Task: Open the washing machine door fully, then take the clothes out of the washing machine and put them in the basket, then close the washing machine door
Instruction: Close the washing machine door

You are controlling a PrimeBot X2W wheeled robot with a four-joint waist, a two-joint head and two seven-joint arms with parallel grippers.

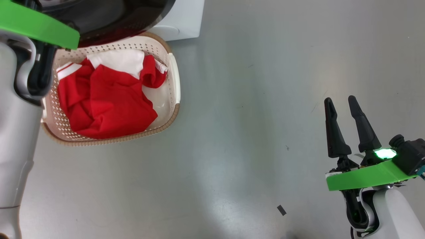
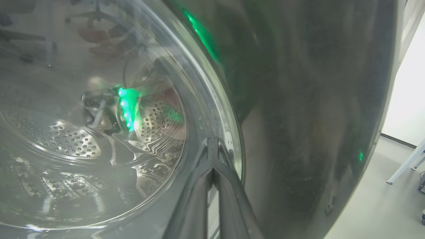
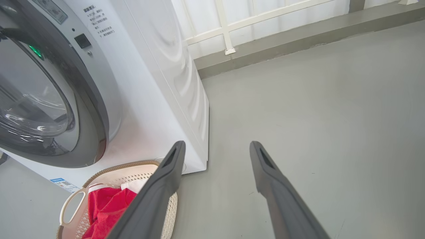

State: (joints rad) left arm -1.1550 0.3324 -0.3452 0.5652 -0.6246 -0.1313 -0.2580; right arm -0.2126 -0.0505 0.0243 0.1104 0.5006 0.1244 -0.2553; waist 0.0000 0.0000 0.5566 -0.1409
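Observation:
The washing machine (image 3: 159,99) stands white at the left. Its door (image 3: 88,132) lies close against the front; whether it is latched I cannot tell. In the left wrist view my left gripper (image 2: 212,142) is shut with nothing in it, tips at the ring between the door's glass and its black rim (image 2: 315,99). The steel drum shows through the glass. The basket (image 1: 175,83) sits on the floor under the door, with the red and white clothes (image 1: 106,103) heaped inside. My right gripper (image 1: 340,101) hangs open and empty over bare floor, far to the right of the basket.
My left forearm (image 1: 16,132) rises along the left edge beside the basket. A small dark scrap (image 1: 281,209) lies on the grey floor. A white railing and a low ledge (image 3: 265,43) run behind the machine. A white furniture leg (image 2: 405,166) stands to its side.

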